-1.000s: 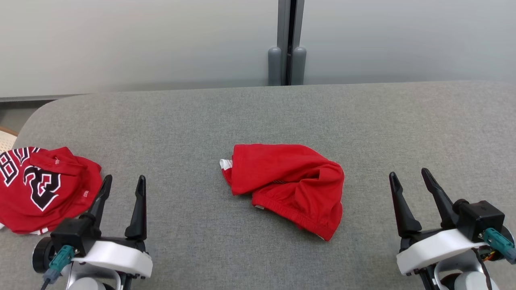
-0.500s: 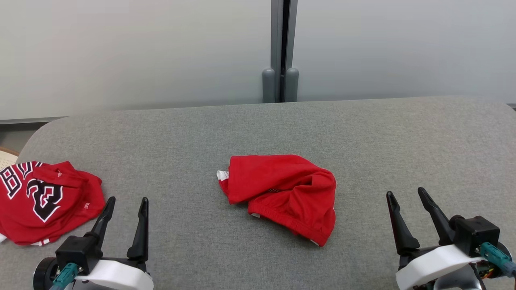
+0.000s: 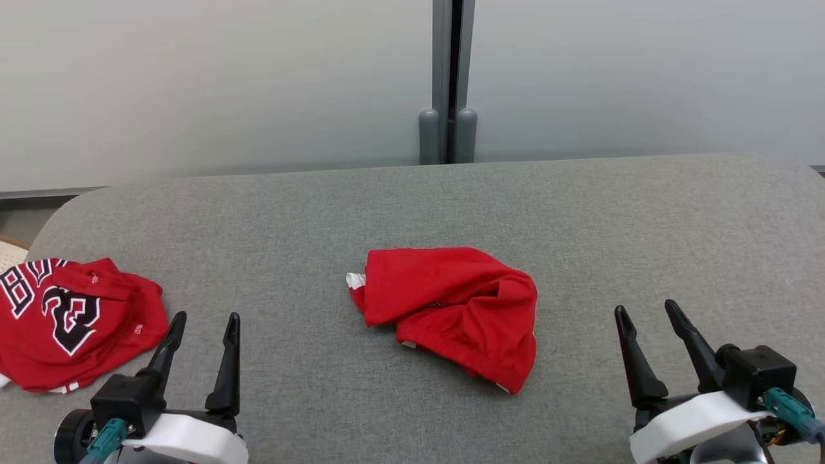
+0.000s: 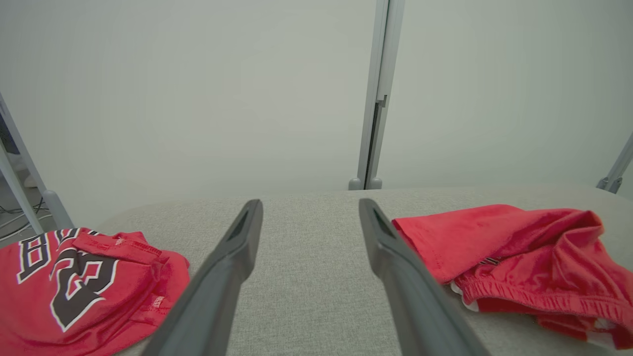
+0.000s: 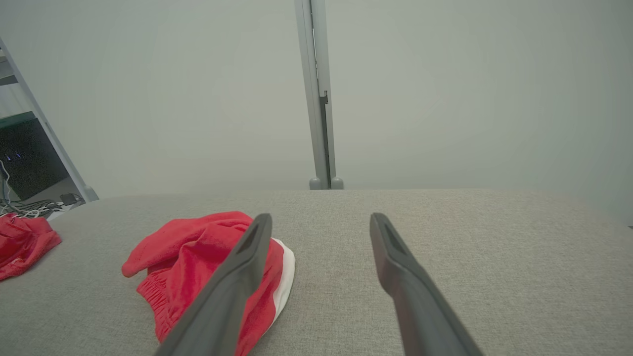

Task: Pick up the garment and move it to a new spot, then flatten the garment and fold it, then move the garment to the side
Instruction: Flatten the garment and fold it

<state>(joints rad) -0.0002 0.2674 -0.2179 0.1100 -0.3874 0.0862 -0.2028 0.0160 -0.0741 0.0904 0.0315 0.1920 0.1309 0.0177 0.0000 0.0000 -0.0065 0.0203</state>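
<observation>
On the grey table, the left gripper and right gripper are held spread and empty at the near edge, while farther in, mid-table, the crumpled garment could be caught by a single layer and dragged bunched.

garment on table, jersey to its left.

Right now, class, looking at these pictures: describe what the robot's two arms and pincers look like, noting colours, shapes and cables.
The left pincer and right pincer each have two long, dark fingers that taper to points. Each is mounted on a glossy white wrist shell, with a boxy black block beside it. A teal plug with a cable leaves each block.
</observation>
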